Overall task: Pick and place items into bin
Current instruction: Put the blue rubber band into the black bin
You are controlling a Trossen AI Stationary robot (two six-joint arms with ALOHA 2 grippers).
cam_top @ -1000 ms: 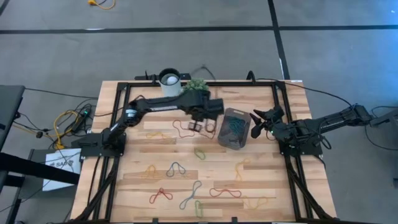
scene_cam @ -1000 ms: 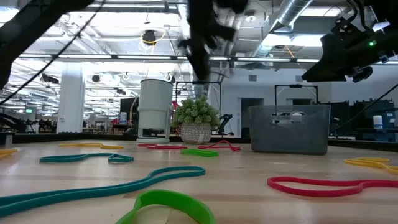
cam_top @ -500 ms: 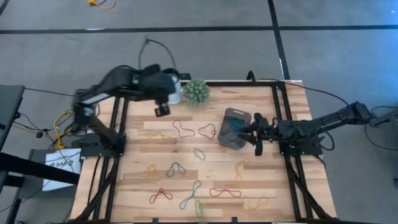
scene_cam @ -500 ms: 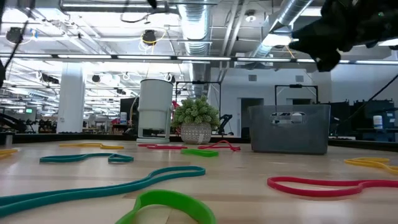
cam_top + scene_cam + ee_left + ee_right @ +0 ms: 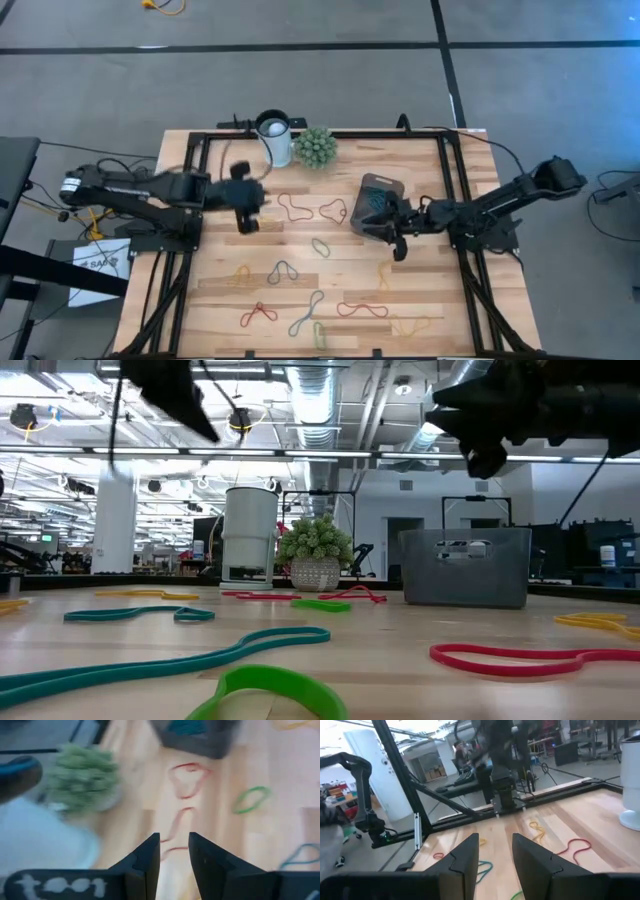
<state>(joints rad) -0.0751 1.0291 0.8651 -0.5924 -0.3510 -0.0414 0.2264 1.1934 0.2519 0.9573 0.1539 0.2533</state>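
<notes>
Wooden table (image 5: 420, 290) held scattered rubber bands (image 5: 290, 207); between picks, left gripper (image 5: 246, 211) hovered narrowly parted and empty, needing descent; right gripper (image 5: 398, 232) beside the bin (image 5: 372, 205), likewise.

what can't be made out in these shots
- High view: the left gripper is smeared by motion, so its fingers cannot be read there.
- High view: the right gripper covers part of the bin, so the count of rubber bands inside is hidden.
- Low view: the bin's tinted wall hides its contents.
- Left wrist view: the plant and white cup are blurred.
</notes>
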